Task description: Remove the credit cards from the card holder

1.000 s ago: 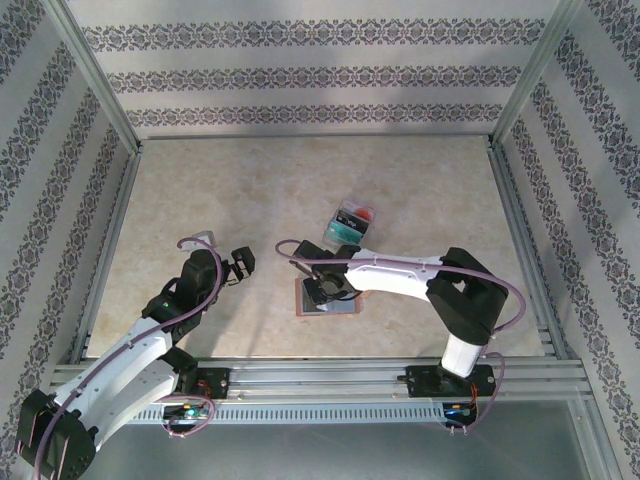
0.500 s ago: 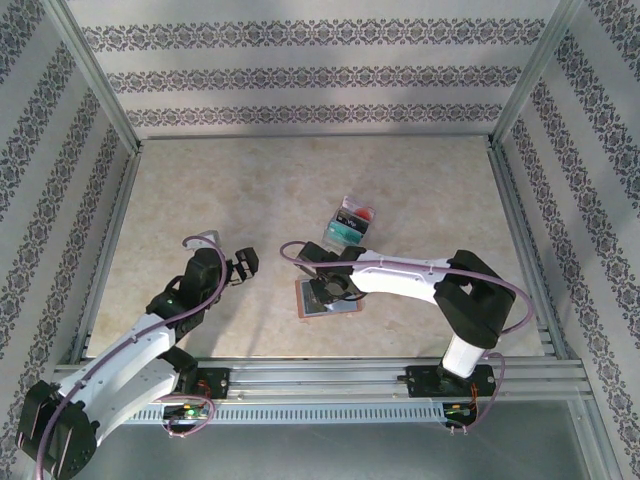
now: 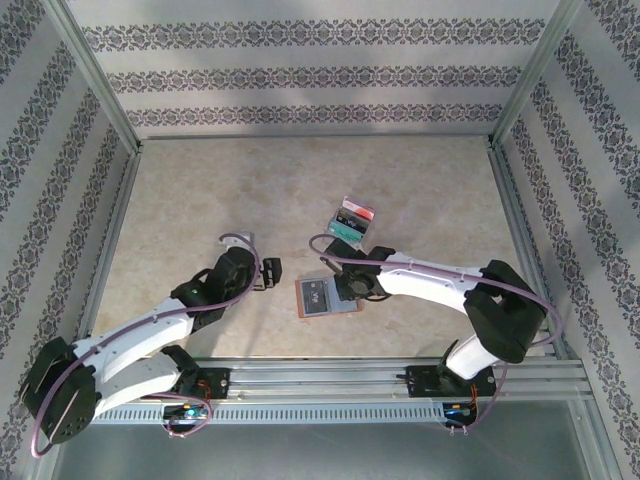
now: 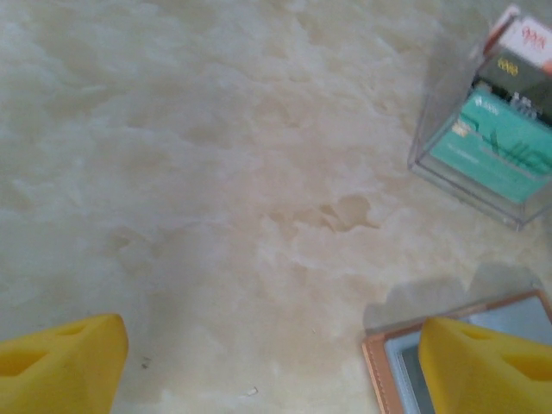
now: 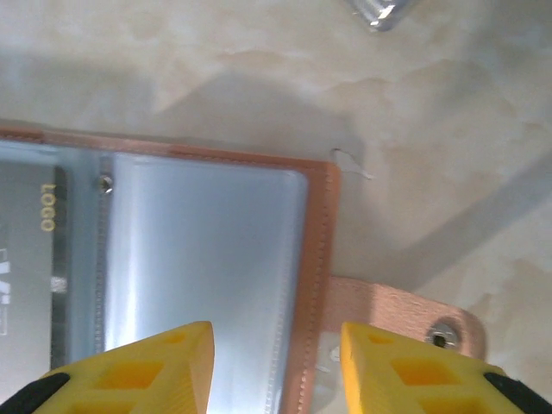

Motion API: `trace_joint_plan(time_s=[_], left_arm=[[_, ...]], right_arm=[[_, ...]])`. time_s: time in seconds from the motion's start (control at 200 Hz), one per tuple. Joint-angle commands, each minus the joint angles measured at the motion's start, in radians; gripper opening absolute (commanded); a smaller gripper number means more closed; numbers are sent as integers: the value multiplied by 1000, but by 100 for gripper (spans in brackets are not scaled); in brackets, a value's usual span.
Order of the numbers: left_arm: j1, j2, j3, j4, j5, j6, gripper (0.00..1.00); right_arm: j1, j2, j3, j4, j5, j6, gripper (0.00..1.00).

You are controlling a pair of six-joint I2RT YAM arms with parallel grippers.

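Looking down from the top view, the card holder (image 3: 318,298) is lying open and flat on the beige marbled table (image 3: 230,190), toward the near edge and between the two arms. Just behind it, a bit to the right, sits a clear plastic tray (image 3: 352,222) with credit cards (image 3: 350,224) already in it.

The left gripper (image 3: 268,278) sits just left of the holder. On its wrist cam the yellow fingers (image 4: 60,362) are spread wide with nothing but bare table between them, and the right-hand one overlaps the holder's near corner (image 4: 384,371). Can't tell if it's actually touching. Same cam gives a good look at the tray: a teal card (image 4: 496,147) in front, a dark card (image 4: 517,82) behind that, and a red-and-white card (image 4: 526,39) at the back, all leaning on edge.

The right gripper (image 3: 352,287) hangs over the holder's right edge. From its wrist cam the fingers (image 5: 129,366) are partly spread, straddling the brown border, not pinching anything I can see. Under them is a shiny clear sleeve (image 5: 207,259) that looks empty. One more dark card with gold "LOGO" lettering (image 5: 26,250) is in the next pocket over. A leather strap (image 5: 392,310) with a metal snap (image 5: 442,335) sticks out past the border.
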Motion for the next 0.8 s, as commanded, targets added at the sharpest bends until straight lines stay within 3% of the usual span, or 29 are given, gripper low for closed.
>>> trace_joint_plan(time_s=[0.0, 0.15, 0.305, 0.515, 0.794], left_arm=[[-53, 54, 45, 18, -25, 43, 86], [-124, 146, 77, 3, -30, 61, 83], [-168, 232, 93, 29, 14, 69, 68], [-183, 344, 106, 120, 131, 62, 46], [-184, 451, 120, 199, 219, 40, 34]], right_arm=[[-23, -44, -23, 6, 4, 23, 43], [-47, -93, -39, 26, -15, 38, 42], [-74, -142, -63, 91, -92, 65, 38], [-93, -160, -83, 183, -237, 100, 26], [-93, -108, -112, 305, -384, 148, 22]])
